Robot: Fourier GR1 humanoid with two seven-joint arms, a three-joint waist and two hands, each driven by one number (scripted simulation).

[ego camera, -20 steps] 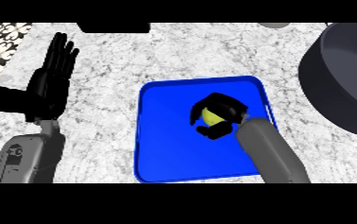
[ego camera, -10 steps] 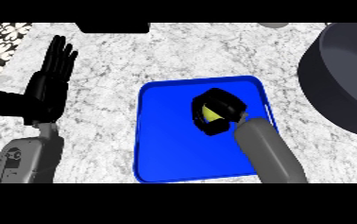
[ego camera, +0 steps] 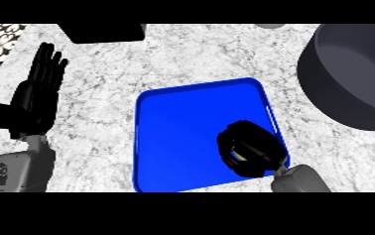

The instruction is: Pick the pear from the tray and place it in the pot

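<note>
The right hand (ego camera: 253, 147) clasped the pear (ego camera: 237, 156) in curled fingers over the blue tray (ego camera: 183, 130), near the grey pot (ego camera: 341, 70); the left hand (ego camera: 36, 97) rested flat-fingered at the counter's left.

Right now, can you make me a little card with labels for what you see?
tray: blue, in the middle
pear: mostly hidden in the right hand, only a sliver shows
right hand: curled round the pear, over the tray's near right corner
left hand: open, fingers up, resting at the left
pot: dark grey, far right, partly cut off
pear in pot: not yet
</note>
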